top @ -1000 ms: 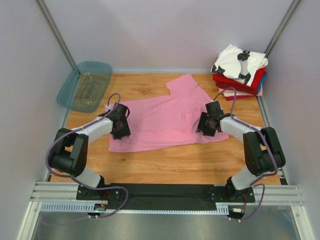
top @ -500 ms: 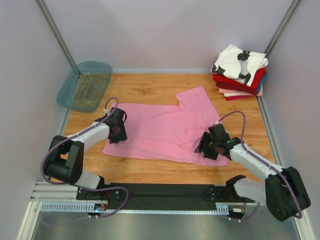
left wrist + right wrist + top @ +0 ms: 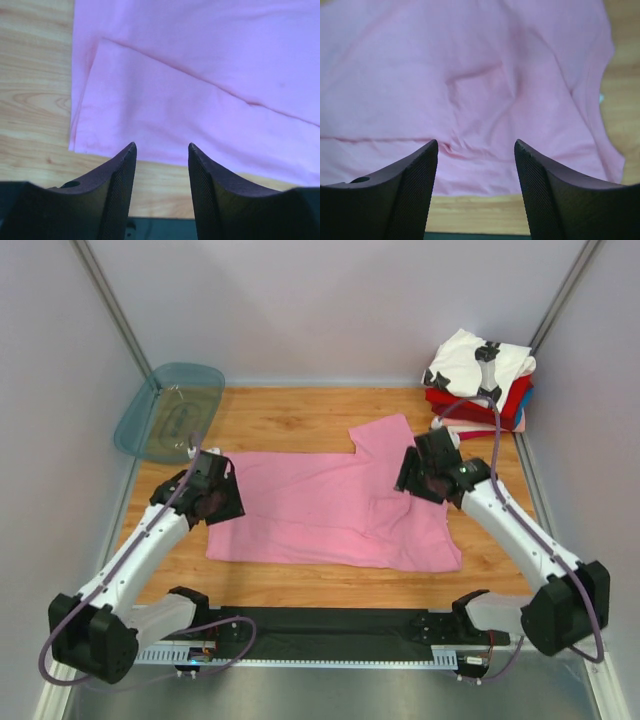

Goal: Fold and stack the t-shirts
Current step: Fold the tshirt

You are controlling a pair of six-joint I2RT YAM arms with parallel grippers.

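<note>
pink shirt (image 3: 200, 75): cropped (both wrist views) | stack (image 3: 468, 362): lower layers mostly covered

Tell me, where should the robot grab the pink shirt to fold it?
Probably by the sleeve sticking out at the far right edge of the pink t-shirt, with the right pincer, coming down from above. It lies flat on the table, so only its thin edges can be pinched.

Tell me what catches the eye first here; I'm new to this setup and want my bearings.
A pink t-shirt lies spread across the middle of the wooden table, with the left gripper and right gripper open over its left and right sides, holding nothing. A stack of folded shirts, white with black print on top, sits at the far right corner; a clear teal tray sits far left.
</note>
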